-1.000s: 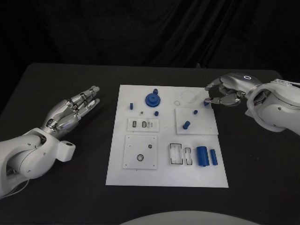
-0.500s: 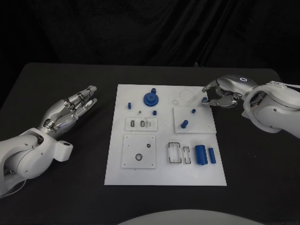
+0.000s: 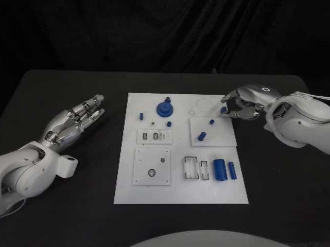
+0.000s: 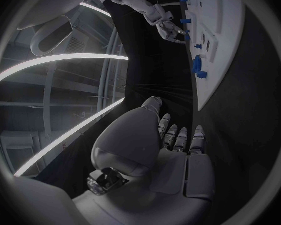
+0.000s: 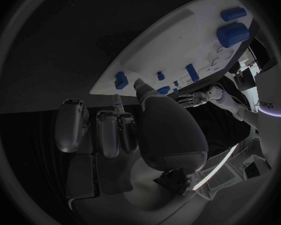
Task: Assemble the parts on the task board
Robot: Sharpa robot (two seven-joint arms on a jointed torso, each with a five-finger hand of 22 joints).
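The white task board (image 3: 181, 193) lies mid-table. At its far right edge my right hand (image 3: 245, 104) has its fingers curled in and reaches for a small blue part (image 3: 224, 109) with thumb and a finger, low over the board. In the right wrist view the same blue part (image 5: 120, 80) stands by the board's (image 5: 178, 40) edge, just past my right hand (image 5: 134, 130). My left hand (image 3: 75, 121) hovers left of the board, fingers stretched out and holding nothing. The left wrist view shows this left hand (image 4: 159, 145) flat, with the board (image 4: 218, 45) beyond it.
On the board are a blue gear (image 3: 166, 109), a lying peg (image 3: 203, 136), a short peg (image 3: 211, 122) and two blue cylinders (image 3: 220, 170) near the front right. One small peg stands at the far left. Black table surrounds the board.
The camera has shifted slightly. My right hand stays at the small blue part, and my left hand keeps its place and pose.
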